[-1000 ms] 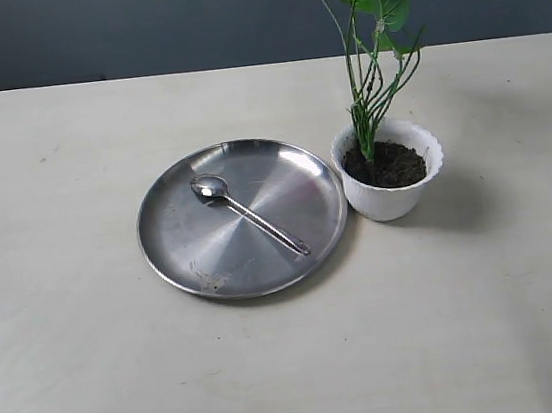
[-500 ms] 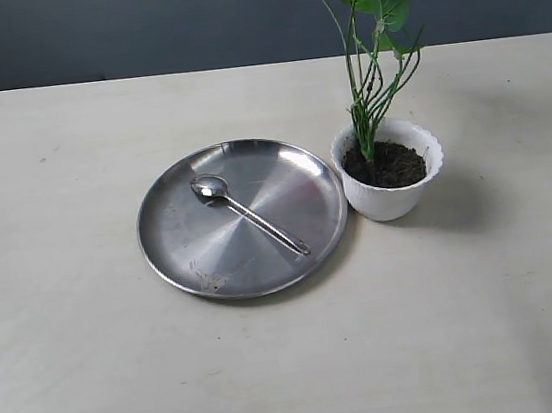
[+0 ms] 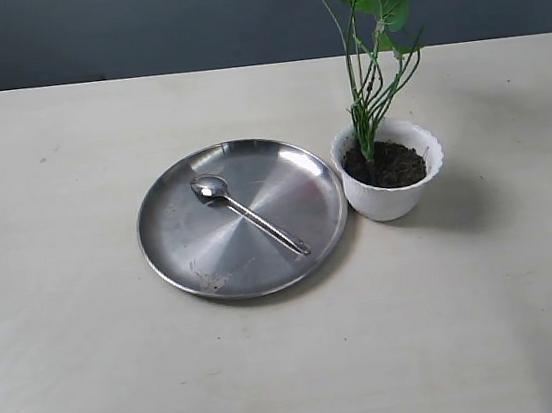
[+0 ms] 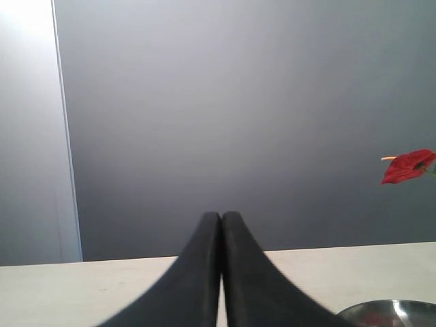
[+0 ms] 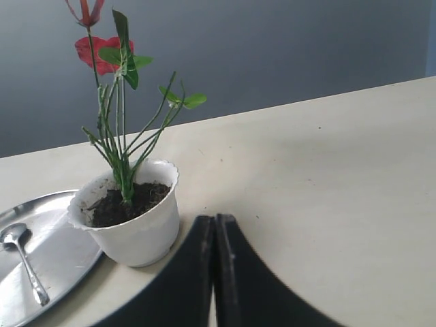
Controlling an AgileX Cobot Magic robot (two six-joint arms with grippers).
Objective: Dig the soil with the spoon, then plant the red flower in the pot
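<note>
The white scalloped pot [image 3: 391, 184] [image 5: 133, 229] stands on the table, holding dark soil [image 3: 385, 165] [image 5: 121, 203]. The red flower [image 3: 368, 54] [image 5: 116, 102] stands upright in that soil, its blooms at the top edge of the exterior view. A bloom [image 4: 407, 165] also shows in the left wrist view. The silver spoon [image 3: 247, 215] [image 5: 24, 262] lies loose on the steel plate [image 3: 191, 252] [image 5: 65, 255] beside the pot. My left gripper [image 4: 221, 216] is shut and empty, away from the plate. My right gripper [image 5: 215, 219] is shut and empty, near the pot. Neither gripper shows in the exterior view.
The pale table [image 3: 95, 370] stretches around plate and pot. A grey wall [image 3: 133, 28] runs along its far edge. The plate rim [image 4: 388, 310] shows in the corner of the left wrist view.
</note>
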